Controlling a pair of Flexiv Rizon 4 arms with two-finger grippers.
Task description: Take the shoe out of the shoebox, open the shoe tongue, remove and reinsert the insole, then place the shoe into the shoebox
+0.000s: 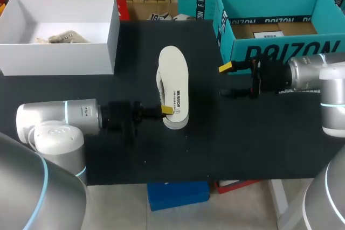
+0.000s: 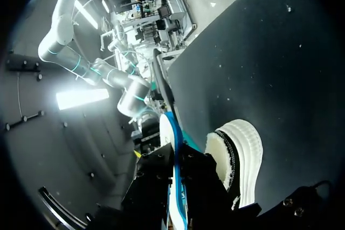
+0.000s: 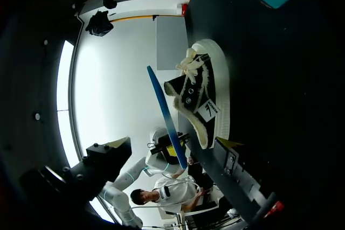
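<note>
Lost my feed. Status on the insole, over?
Left gripper shut on insole, out, above shoe. Right gripper open, empty. Insole blocking most of shoe from above.

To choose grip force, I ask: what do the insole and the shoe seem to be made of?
The insole looks like thin foam: matte off-white face, blue underside, slim edge. The shoe seems black canvas or suede, I cannot tell which, with fluffy cream lining and a ribbed white sole, probably rubber.

White open box (image 1: 59,52) at left rear of black surface (image 1: 242,144), beige crumpled item (image 1: 62,38) inside.
</note>
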